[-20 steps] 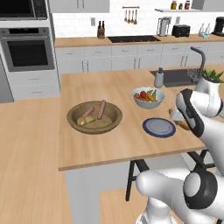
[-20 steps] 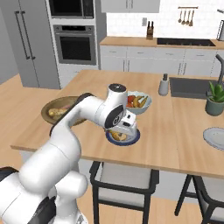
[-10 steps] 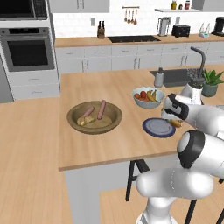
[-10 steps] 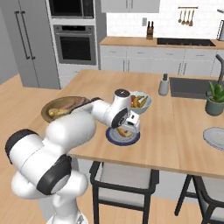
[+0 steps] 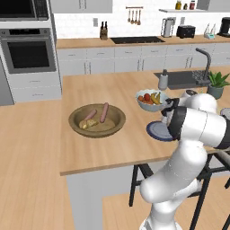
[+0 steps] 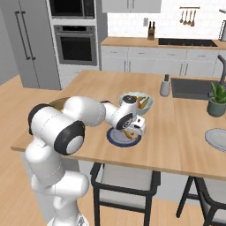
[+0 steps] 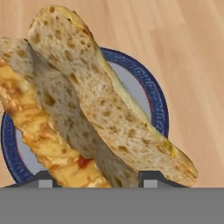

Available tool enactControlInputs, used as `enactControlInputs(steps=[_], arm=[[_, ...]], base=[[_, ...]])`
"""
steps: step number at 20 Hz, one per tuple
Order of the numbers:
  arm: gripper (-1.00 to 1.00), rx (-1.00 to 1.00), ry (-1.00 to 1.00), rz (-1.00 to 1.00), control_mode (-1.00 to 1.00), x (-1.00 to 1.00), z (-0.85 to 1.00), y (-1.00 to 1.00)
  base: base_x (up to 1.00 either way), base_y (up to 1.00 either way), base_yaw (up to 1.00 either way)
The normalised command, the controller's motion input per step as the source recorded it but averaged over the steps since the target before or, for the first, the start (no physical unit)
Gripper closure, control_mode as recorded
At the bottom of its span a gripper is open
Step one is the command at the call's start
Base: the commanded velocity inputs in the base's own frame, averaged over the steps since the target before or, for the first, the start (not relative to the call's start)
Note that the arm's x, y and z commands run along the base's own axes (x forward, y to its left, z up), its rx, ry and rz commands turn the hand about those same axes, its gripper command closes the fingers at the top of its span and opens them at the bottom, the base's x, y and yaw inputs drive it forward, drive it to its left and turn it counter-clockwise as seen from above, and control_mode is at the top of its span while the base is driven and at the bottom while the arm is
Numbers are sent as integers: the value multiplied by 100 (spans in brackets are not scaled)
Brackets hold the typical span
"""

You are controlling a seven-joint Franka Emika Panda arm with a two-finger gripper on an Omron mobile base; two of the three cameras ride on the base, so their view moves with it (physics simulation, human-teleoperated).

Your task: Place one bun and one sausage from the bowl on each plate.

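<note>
The bun (image 7: pixel 87 105), split and toasted brown, sits between the claw's (image 6: pixel 130 131) two dark fingertips (image 7: pixel 43 178), which are closed in on it from both sides and hold it. It hangs right over the blue-rimmed plate (image 7: pixel 153 94), whose grey centre and dark rim show around and under the bread; whether the bun already touches the plate I cannot tell.

That plate (image 5: pixel 155 131) lies near the front edge of the wooden table (image 5: pixel 99 94), just in front of the white fruit bowl (image 5: pixel 152 99). The arm's thick white forearm (image 5: pixel 197 126) leans over the plate's right side in the left base view, covering part of it.

Well to the left on the same table stands the brown wooden bowl (image 5: pixel 96 120). In it lie two sausages (image 5: pixel 104 112) side by side, and a second bun (image 5: pixel 88 124) at the bowl's front left.

The pale grey plate (image 6: pixel 218 139) lies far off to the right, near the table's edge, well apart from the claw. Behind it a green potted plant (image 6: pixel 217 99) stands beside the sink (image 6: pixel 190 88), and a small grey bottle (image 6: pixel 165 85) stands on the table just left of the sink. A dark stool (image 6: pixel 123 185) is tucked under the table's front edge below the blue-rimmed plate.
</note>
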Motion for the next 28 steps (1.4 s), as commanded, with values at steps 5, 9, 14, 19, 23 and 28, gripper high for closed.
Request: enactControlInputs(steps=[5, 9, 14, 19, 23, 28], arm=[[100, 0, 0, 0, -100, 42, -28, 0], [100, 0, 0, 0, -100, 33, -5, 0], [100, 0, 0, 0, -100, 12, -18, 0], [100, 0, 0, 0, -100, 0, 0, 0], [-100, 0, 0, 0, -100, 0, 0, 0], [-100, 0, 0, 0, -100, 0, 0, 0]], base=[[0, 0, 0], [0, 0, 0], [0, 0, 0], [0, 0, 0], [0, 0, 0], [0, 0, 0]])
